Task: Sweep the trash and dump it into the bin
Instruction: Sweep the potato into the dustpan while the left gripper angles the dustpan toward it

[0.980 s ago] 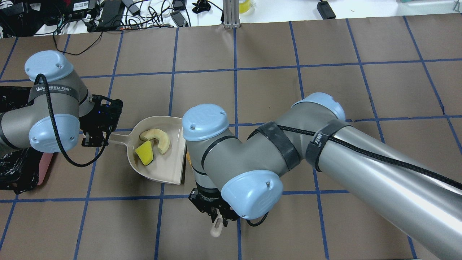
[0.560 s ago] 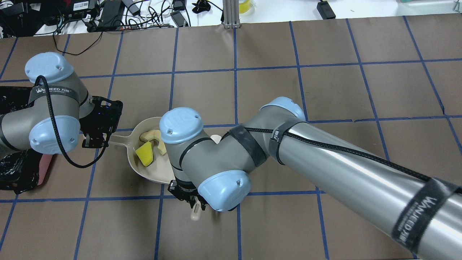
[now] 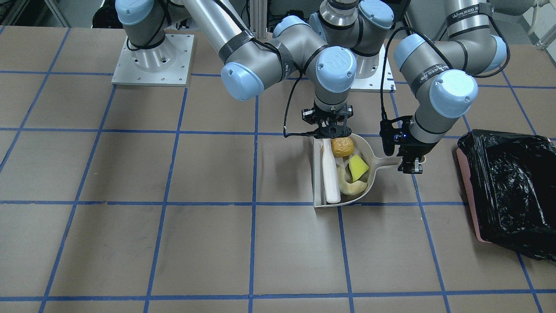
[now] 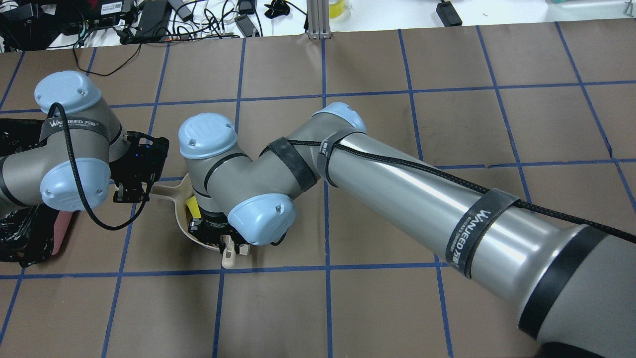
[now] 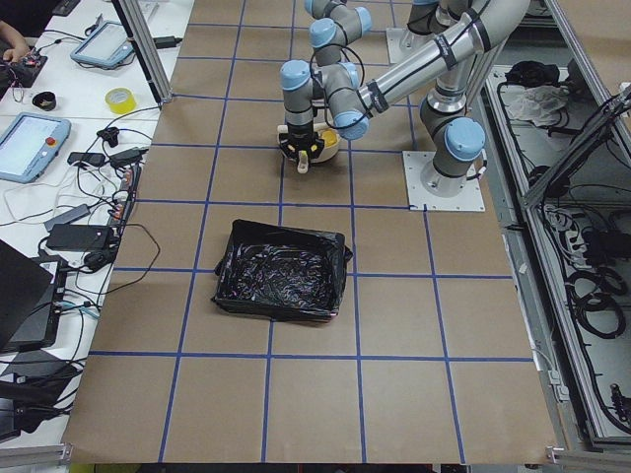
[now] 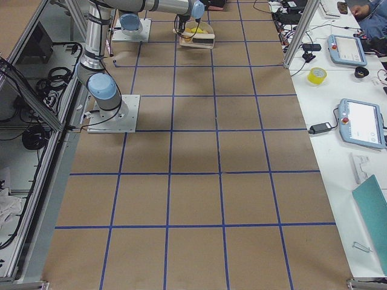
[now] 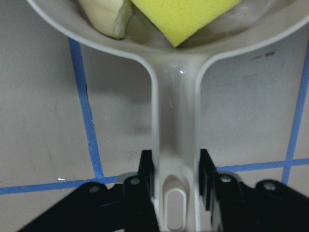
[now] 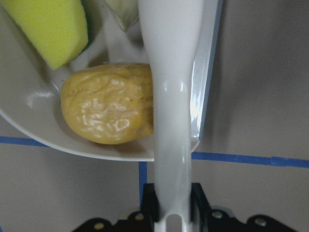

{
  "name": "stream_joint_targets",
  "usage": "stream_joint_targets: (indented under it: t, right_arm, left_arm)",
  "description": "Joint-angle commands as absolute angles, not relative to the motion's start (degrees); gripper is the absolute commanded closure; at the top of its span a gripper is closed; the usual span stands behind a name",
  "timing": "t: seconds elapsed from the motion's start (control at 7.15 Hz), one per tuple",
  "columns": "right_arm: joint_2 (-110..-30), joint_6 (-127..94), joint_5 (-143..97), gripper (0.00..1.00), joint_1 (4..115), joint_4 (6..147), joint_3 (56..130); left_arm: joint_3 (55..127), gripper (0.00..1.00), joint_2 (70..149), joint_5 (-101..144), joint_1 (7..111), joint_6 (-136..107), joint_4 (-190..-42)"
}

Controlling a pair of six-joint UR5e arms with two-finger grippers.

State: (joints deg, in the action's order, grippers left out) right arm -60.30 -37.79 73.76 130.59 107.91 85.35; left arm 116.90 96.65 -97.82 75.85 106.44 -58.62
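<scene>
- Exterior front-facing view: a table point(image 3: 130, 174) covered in brown paper with a grid of blue tape lines fills the frame.
- The bin point(image 3: 468, 195), a pink rectangular tub lined with a crinkled glossy black plastic bag, stands at the right edge of that frame, well apart from the dustpan.
- A cream plastic dustpan point(image 3: 317, 182) with a rounded back wall lies right of centre. Its straight lip faces the frame's left and its handle points right.
- The left gripper point(image 3: 411, 168) is closed on the end of that handle. In the left wrist view its two black fingers point(image 7: 145, 174) press both sides of it.
- A long white plastic sweeping tool point(image 3: 330, 178) lies inside the pan along the lip. The right gripper point(image 3: 331, 132), just above the pan in the frame, is clamped on its upper end.
- All three trash pieces lie in the pan.
- The glossy orange-yellow potato-like lump point(image 3: 342, 147) is at the top, touching the tool.
- The pale cream crescent slice point(image 3: 349, 186) is at the bottom.
- The yellow-green sponge-like wedge point(image 3: 358, 167) lies between them, near the back wall.
</scene>
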Motion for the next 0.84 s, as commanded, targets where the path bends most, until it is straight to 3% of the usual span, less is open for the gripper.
stream_joint_targets:
  t: [0.0, 0.42, 0.7]
  right_arm:
    - [-62.38, -36.92, 77.31, 1.0, 130.52, 103.83, 85.08]
    - [-70.12, -37.01, 87.21, 1.0, 127.29, 97.57, 86.57]
    - [-72.06, -32.46, 89.82, 1.0, 115.81, 95.27, 87.27]
  left_arm:
    - [116.89, 1.0, 96.59, -97.82, 75.85, 106.44, -58.62]
    - [116.89, 1.0, 96.59, -97.82, 75.76, 106.61, -58.62]
    - [116.81, 1.0, 96.68, -97.82, 75.5, 106.96, -58.54]
